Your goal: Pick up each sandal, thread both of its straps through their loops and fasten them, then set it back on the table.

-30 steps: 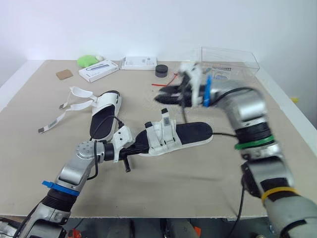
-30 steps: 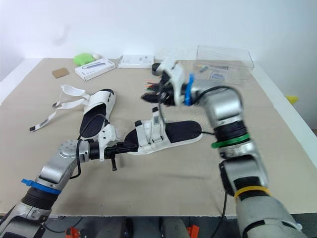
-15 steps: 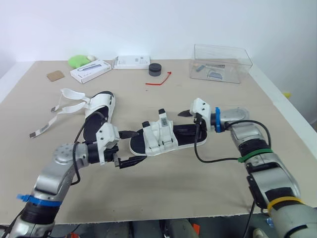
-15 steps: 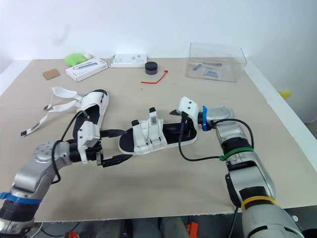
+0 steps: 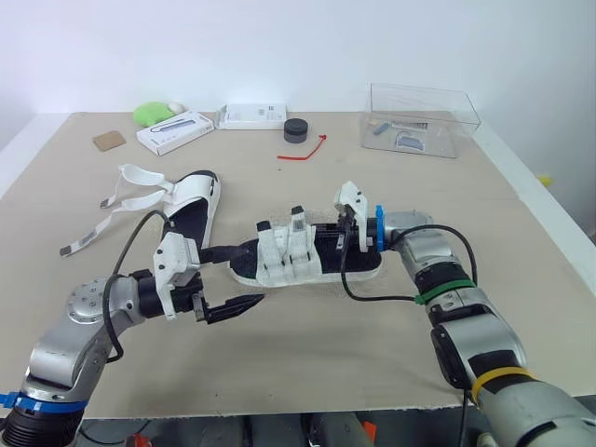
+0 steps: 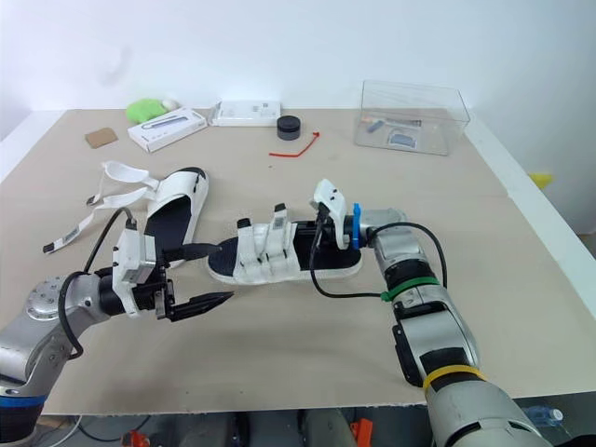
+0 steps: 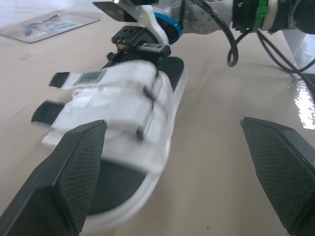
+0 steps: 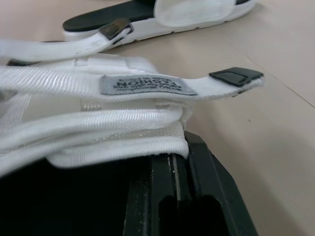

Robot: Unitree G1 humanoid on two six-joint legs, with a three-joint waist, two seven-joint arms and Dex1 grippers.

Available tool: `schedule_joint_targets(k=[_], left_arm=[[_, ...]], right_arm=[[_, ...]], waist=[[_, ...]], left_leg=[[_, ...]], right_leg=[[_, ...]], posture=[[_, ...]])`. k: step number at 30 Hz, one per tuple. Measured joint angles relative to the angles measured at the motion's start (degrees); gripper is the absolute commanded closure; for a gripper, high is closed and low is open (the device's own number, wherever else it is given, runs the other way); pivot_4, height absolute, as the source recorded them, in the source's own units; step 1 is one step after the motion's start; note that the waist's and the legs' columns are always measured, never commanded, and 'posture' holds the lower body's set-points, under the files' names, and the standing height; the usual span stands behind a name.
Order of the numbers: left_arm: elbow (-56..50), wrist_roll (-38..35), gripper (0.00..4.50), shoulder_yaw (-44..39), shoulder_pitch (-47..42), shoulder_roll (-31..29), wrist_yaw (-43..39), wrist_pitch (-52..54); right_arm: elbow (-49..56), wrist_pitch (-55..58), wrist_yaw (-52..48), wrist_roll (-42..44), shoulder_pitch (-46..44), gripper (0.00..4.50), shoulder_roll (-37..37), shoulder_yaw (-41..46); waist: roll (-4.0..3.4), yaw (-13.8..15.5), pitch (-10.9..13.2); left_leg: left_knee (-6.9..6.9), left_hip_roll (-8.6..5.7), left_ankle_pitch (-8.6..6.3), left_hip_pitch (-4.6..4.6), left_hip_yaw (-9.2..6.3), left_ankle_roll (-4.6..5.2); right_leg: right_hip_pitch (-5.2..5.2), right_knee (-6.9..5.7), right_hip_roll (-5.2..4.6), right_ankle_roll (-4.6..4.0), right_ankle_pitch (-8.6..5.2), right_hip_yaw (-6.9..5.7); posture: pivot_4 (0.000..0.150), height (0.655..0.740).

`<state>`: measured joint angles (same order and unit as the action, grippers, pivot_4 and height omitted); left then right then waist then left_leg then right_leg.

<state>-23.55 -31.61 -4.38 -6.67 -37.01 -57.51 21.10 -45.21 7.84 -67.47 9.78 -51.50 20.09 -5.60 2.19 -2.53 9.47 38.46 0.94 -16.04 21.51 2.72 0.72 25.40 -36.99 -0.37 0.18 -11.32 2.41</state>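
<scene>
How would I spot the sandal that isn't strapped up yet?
On the beige table, look to the robot's left half. The unfastened sandal lies there, long white straps trailing loose across the tabletop; the middle sandal has straps folded over it.

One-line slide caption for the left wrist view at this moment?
Left gripper, open, faces the white-strapped sandal, with the right gripper at its far end.

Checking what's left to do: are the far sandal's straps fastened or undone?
Undone. Both straps of the far sandal lie spread flat on the table, trailing away from its sole.
</scene>
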Motion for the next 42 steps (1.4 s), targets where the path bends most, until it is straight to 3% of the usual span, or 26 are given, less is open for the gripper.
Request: schedule_joint_targets(k=[5, 11, 15, 20, 25, 37, 40, 42], left_arm=[[1.22, 1.26, 0.00, 0.14, -0.94, 0.40, 1.32, -1.09], [4.71, 2.99, 0.00, 2.13, -4.83, 3.08, 3.74, -2.25], [5.76, 4.16, 0.00, 3.43, -6.65, 4.37, 4.71, -2.51], [6.20, 4.84, 0.00, 4.51, -7.53, 5.05, 5.64, -2.58], [6.19, 5.25, 0.00, 4.55, -7.15, 5.15, 5.94, -2.77], [6.03, 6.42, 0.00, 5.49, -6.32, 6.57, 7.22, -3.26], [6.03, 6.45, 0.00, 5.80, -6.25, 6.65, 7.21, -3.26], [6.03, 6.49, 0.00, 5.81, -6.22, 6.65, 7.22, -3.27]], right_arm=[[7.43, 8.47, 12.11, 4.03, 3.21, 4.44, 1.67, 9.13], [21.72, 16.20, 39.64, 2.10, 8.80, 4.44, 2.10, 18.46], [32.23, 24.37, 57.34, -2.20, 15.04, 4.44, -3.00, 21.26], [42.59, 33.21, 71.69, -3.26, 16.87, 4.44, -12.36, 22.46], [42.44, 33.54, 77.87, -1.96, 15.50, 4.44, -15.32, 26.28], [42.09, 29.86, 80.25, -1.65, 15.54, 4.44, -15.55, 26.54], [41.61, 29.76, 79.54, -1.44, 15.61, 3.42, -15.47, 25.87], [41.63, 29.77, 78.37, -1.04, 15.65, 2.44, -15.29, 25.62]], waist=[[-0.01, 0.11, 0.01], [-0.01, 0.08, 0.01], [-0.01, -0.20, 0.00], [-0.02, -0.34, 0.00], [-0.02, -0.12, 0.00], [-0.02, -0.22, 0.00], [-0.02, -0.22, 0.00], [-0.02, -0.21, 0.00]], left_leg=[[0.03, -0.04, 0.00, 0.04, 0.01, -0.01], [0.00, -0.06, -0.01, 0.08, 0.01, -0.02], [-0.04, -0.03, -0.02, 0.10, 0.05, -0.04], [-0.03, 0.05, 0.04, 0.10, 0.19, -0.14], [0.02, -0.04, 0.09, 0.12, 0.21, -0.16], [-0.02, -0.05, 0.05, 0.18, 0.20, -0.10], [-0.02, -0.05, 0.05, 0.18, 0.21, -0.10], [-0.02, -0.05, 0.05, 0.18, 0.20, -0.10]], right_leg=[[0.01, 0.00, -0.04, 0.03, 0.00, 0.02], [0.02, 0.01, 0.04, 0.11, -0.05, 0.12], [0.11, -0.03, 0.15, 0.14, -0.07, 0.29], [0.25, -0.15, 0.27, 0.13, -0.06, 0.44], [0.22, -0.12, 0.22, 0.20, -0.04, 0.46], [0.24, -0.06, 0.22, 0.25, -0.07, 0.50], [0.25, -0.06, 0.23, 0.25, -0.07, 0.51], [0.25, -0.06, 0.22, 0.25, -0.07, 0.50]], posture=[[0.150, 0.7400], [0.150, 0.7400], [0.150, 0.7400], [0.150, 0.7400], [0.150, 0.7400], [0.150, 0.7400], [0.150, 0.7400], [0.150, 0.7400]])
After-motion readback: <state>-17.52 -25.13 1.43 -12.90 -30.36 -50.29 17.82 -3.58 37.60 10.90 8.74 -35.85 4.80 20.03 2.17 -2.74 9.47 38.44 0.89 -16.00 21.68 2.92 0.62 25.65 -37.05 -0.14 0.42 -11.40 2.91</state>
